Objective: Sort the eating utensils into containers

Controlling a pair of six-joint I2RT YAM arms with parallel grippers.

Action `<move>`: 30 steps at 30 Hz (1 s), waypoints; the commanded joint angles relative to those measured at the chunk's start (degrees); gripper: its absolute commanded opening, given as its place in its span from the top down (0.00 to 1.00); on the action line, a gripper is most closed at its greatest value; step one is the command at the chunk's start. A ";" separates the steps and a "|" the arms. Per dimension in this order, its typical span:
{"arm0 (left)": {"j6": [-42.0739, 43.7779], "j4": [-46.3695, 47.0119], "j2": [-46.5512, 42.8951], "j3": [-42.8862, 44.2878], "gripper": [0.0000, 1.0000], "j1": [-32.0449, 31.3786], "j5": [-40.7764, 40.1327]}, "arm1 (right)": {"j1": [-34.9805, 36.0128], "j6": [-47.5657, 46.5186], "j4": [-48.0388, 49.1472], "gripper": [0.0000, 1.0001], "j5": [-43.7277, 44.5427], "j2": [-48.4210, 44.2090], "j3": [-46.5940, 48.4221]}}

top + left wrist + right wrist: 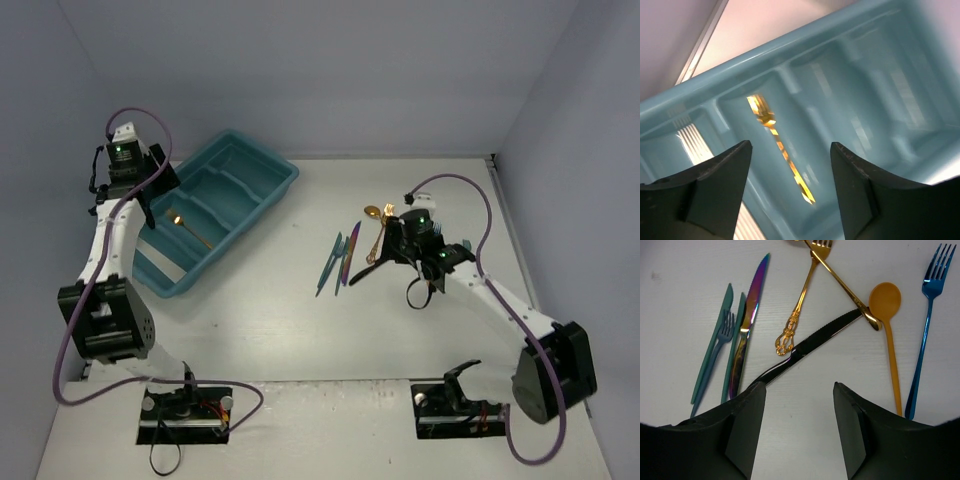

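Right claw (797,387) spread above black knife (815,340) (handle end hidden beneath).

White matte bench (300,330), dark seam along its near edge, plain pale lavender-grey back wall (330,70) rising from bench's far edge, left wall (30,200) and right wall (590,120) same colour, flanking bench's sides, even diffuse light, soft shadows

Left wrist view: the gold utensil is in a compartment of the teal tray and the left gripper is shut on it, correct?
No. The left gripper is open, its fingers spread clear of the gold utensil, which is in a compartment of the teal tray. The left wrist view shows this.
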 commanded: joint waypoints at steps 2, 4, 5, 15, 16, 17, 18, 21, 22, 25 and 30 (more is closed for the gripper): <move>-2.04 -2.18 -15.91 -3.64 0.37 -4.32 3.78 | -2.83 0.25 1.90 0.51 1.86 10.16 7.76; -1.59 -3.11 -21.10 -6.84 0.36 -6.01 4.23 | -3.39 0.25 2.03 0.53 2.22 13.24 9.76; -1.44 -3.61 -23.87 -8.30 0.36 -7.21 4.38 | -3.58 0.39 2.03 0.53 2.54 14.56 10.61; 3.48 -3.41 -36.87 -25.84 0.36 -15.71 4.14 | -4.22 4.65 1.93 0.58 4.92 30.66 20.48; 3.53 -3.32 -37.06 -26.69 0.36 -15.95 4.23 | -4.32 5.12 1.88 0.59 5.53 31.98 21.24; 3.58 -3.49 -37.23 -27.29 0.36 -16.11 4.44 | -4.45 5.55 1.88 0.60 6.17 32.77 21.75; 3.62 -3.98 -37.37 -27.57 0.35 -16.15 4.81 | -4.63 5.91 1.92 0.61 6.86 32.87 21.94; 3.56 -3.88 -37.82 -27.98 0.35 -17.03 4.63 | -6.10 6.26 1.91 0.61 9.25 31.73 20.76; 3.56 -3.88 -37.87 -27.97 0.36 -17.24 4.73 | -7.10 6.00 1.86 0.61 9.64 30.70 19.94; 3.36 -3.80 -37.39 -27.79 0.36 -17.42 5.52 | -11.96 5.02 1.94 0.61 8.64 27.81 16.06; 3.03 -3.95 -36.73 -27.38 0.35 -17.42 7.32 | -18.43 2.73 1.93 0.61 7.02 22.72 11.30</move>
